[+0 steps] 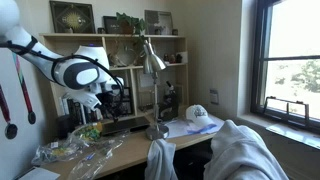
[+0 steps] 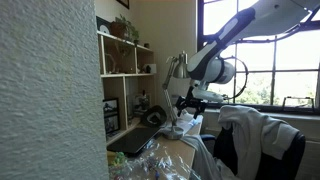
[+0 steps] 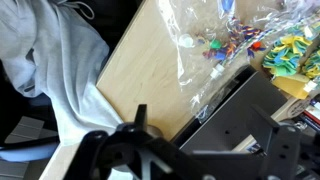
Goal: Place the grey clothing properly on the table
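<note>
The grey clothing (image 3: 52, 62) hangs off the desk edge, partly over a chair. It shows in both exterior views (image 1: 160, 158) (image 2: 206, 150). More grey-white cloth drapes the chair back (image 1: 242, 150) (image 2: 252, 128). My gripper (image 3: 210, 140) is open and empty, its fingers wide apart. It hovers above the wooden desk (image 3: 150, 70), over a dark laptop (image 3: 240, 110), well apart from the clothing. In both exterior views the gripper (image 1: 106, 101) (image 2: 190, 100) hangs above the desk clutter.
A clear plastic bag with coloured items (image 3: 230, 40) (image 1: 75, 150) lies on the desk. A silver desk lamp (image 1: 152, 60), a white cap (image 1: 200, 114) and a shelf unit (image 1: 120, 60) stand behind. The window (image 1: 295, 60) is to one side.
</note>
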Robot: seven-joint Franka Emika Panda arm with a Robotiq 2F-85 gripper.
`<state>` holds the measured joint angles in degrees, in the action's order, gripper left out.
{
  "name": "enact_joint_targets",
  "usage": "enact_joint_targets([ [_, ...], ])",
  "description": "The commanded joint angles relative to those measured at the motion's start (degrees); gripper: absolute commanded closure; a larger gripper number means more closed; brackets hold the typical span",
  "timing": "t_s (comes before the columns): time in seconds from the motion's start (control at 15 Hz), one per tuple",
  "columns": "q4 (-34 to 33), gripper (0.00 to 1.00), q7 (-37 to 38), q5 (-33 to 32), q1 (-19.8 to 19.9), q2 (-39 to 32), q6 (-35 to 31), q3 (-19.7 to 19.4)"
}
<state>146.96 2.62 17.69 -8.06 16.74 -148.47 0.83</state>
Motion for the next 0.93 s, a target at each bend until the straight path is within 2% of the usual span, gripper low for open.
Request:
enact_joint_targets([
  [0.0,-0.07,0.0,-0.04,0.11,0.43,0.03,0.16,0.42],
  [0.2,-0.49,0.0,0.29,-0.01,0.64,-0.55,-0.08,0.4],
  [0.4,-3.11,0.0,2.82,-2.05,2.93,-4.64,-4.17,0.49],
  [0.67,-7.95,0.0,8.46,-7.67,7.3,-12.47,-10.73,0.12],
  [0.87,-13.79,0.0,13.1,-14.2,10.18,-20.11,-9.99,-1.39],
])
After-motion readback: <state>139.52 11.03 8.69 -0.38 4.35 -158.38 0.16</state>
